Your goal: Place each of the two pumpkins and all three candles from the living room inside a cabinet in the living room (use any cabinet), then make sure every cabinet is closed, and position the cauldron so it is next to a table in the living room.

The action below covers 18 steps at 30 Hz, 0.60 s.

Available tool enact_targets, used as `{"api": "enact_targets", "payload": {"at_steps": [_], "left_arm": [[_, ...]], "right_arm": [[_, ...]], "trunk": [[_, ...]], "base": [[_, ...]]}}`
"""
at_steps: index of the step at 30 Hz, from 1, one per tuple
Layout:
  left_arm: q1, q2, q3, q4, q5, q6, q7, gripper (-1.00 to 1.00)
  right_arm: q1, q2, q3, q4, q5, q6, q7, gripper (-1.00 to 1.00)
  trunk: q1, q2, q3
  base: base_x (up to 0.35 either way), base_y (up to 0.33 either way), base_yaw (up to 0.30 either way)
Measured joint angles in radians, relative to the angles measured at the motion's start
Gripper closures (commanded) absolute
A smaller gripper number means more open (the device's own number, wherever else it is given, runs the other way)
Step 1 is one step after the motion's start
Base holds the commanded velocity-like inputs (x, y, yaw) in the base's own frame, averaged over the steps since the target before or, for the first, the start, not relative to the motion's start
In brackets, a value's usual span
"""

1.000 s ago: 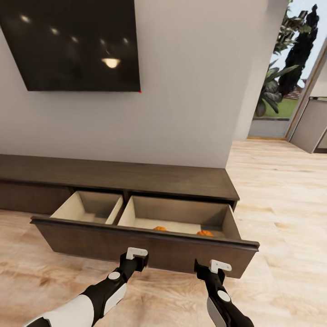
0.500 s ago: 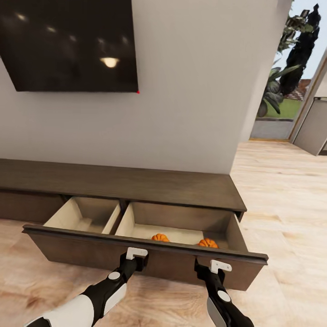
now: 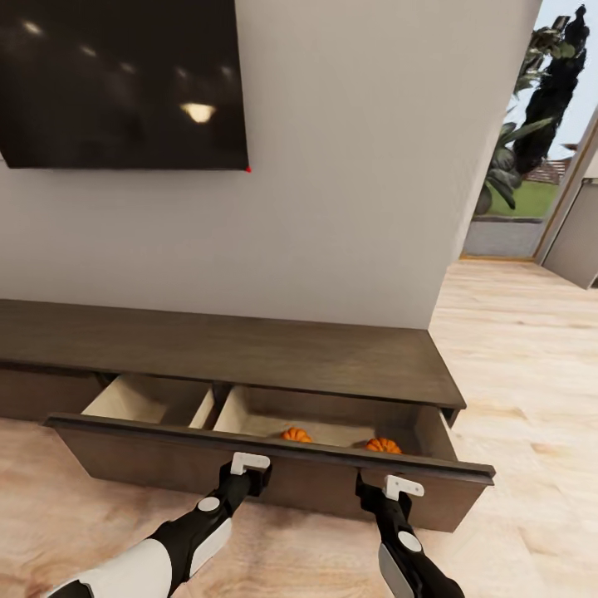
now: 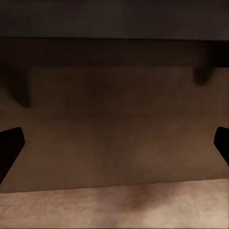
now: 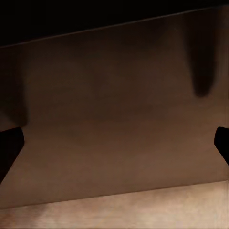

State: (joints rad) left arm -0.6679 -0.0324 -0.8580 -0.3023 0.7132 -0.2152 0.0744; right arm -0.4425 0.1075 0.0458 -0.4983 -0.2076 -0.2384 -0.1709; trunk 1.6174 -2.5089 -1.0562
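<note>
The long dark brown cabinet (image 3: 249, 345) runs along the wall with its wide drawer (image 3: 166, 461) pulled partly out. Two orange pumpkins (image 3: 294, 434) (image 3: 383, 445) lie in the drawer's right compartment, half hidden behind the drawer front. My left gripper (image 3: 252, 473) and right gripper (image 3: 390, 492) are both up against the outside of that front. Each wrist view has the brown drawer front (image 4: 114, 109) (image 5: 114, 119) close up, with dark fingertips (image 4: 9, 145) (image 5: 9, 145) spread wide at the edges, so both are open on nothing. The candles and the cauldron are out of view.
A black TV (image 3: 116, 83) hangs on the white wall above the cabinet. Light wooden floor (image 3: 515, 374) spreads to the right towards a doorway with plants (image 3: 523, 141) outside. The drawer's left compartment (image 3: 141, 399) shows tan walls.
The drawer has slid in towards the cabinet, so less of its inside shows. The view has moved closer to the wall, and both grippers stay on the drawer front.
</note>
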Motion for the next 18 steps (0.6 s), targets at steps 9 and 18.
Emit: {"api": "enact_targets", "payload": {"at_steps": [9,18], "left_arm": [[0.000,0.000,0.000,0.000,0.000,0.000,0.000,-1.00],[0.000,0.000,0.000,0.000,0.000,-0.001,0.000,-1.00]], "right_arm": [[0.000,0.000,0.000,0.000,0.001,0.000,0.000,-1.00],[0.000,0.000,0.000,0.000,0.002,0.000,0.000,-1.00]], "trunk": [[0.000,0.000,0.000],[0.000,0.000,0.000]], "base": [[0.302,0.000,0.000],[0.200,0.000,0.000]]}}
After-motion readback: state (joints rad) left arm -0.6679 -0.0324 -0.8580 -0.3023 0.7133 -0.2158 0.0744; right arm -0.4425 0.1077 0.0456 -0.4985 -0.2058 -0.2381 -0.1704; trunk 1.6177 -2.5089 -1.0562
